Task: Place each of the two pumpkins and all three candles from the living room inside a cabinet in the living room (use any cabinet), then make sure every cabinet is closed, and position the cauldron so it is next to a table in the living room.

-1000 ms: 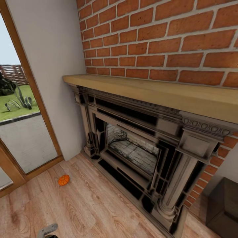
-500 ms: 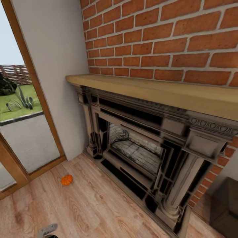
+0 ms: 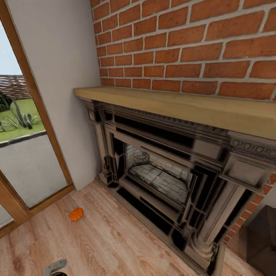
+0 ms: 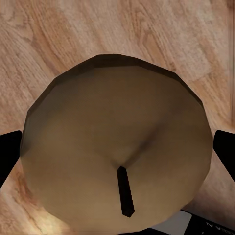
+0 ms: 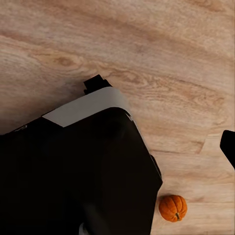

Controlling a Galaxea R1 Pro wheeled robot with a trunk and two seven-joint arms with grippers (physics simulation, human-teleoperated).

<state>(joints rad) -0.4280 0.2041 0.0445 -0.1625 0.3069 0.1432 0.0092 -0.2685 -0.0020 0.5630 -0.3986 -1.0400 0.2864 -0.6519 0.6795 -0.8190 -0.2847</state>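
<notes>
Facing a brick fireplace (image 3: 172, 180) under a pale wood mantel (image 3: 184, 105), the head camera takes in one pumpkin (image 3: 76, 214) lying alone on the plank floor (image 3: 115, 245), near the corner where the glass door's wooden frame (image 3: 34, 96) meets the grey wall, well apart from the hearth; a dark-brown unit (image 3: 264, 234), possibly the cabinet, sits at the lower right edge of the frame. From the left wrist, a fat tan candle (image 4: 115, 149) with a dark wick (image 4: 125, 191) sits clamped between the two black fingers (image 4: 10, 152) of the left tool (image 4: 117, 156), held above the floorboards. From the right wrist, a second orange pumpkin (image 5: 172, 208), or perhaps the same one seen from another side, rests on the floor just beside the robot's dark base (image 5: 73, 171); one black fingertip (image 5: 228, 144) shows at the picture's edge with nothing against it, and whether the right tool is spread or closed cannot be told. The step in hand looks like carrying a collected candle, with the pumpkins not yet stowed. Next, by this reading, comes either driving to the cabinet to drop the candle in a drawer, or lowering the free right arm over the nearby pumpkin.
</notes>
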